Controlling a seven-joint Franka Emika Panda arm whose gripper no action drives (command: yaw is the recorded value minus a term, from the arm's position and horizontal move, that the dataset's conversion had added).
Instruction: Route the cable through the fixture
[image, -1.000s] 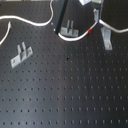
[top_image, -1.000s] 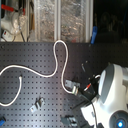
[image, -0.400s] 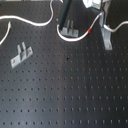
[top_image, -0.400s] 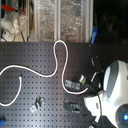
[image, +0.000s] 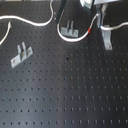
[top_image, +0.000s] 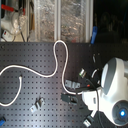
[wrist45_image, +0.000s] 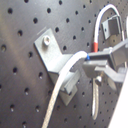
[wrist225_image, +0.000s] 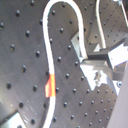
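The cable (image: 30, 21) is a thin white cord with a short red section (image: 89, 31). It curves across the black perforated board in both exterior views. In the first wrist view the cable (wrist45_image: 62, 85) lies across a grey metal fixture (wrist45_image: 50, 55) and runs up into my gripper (wrist45_image: 100, 67), which looks shut on it. The red section (wrist45_image: 94, 47) sits on the cable's left stretch there. In the first exterior view my gripper (image: 95, 5) is at the upper edge, above and right of that fixture (image: 69, 31). The second wrist view shows the red section (wrist225_image: 49, 86) beside my gripper (wrist225_image: 97, 70).
Two more grey fixtures stand on the board, one to the first exterior view's left (image: 20, 54) and one to the first exterior view's right (image: 105, 37). The white robot body (top_image: 115, 85) fills the second exterior view's right. Clear bins (top_image: 60, 17) line the board's far edge there.
In the first exterior view my gripper has barely moved with the cable. The red section stays just right of the middle fixture.
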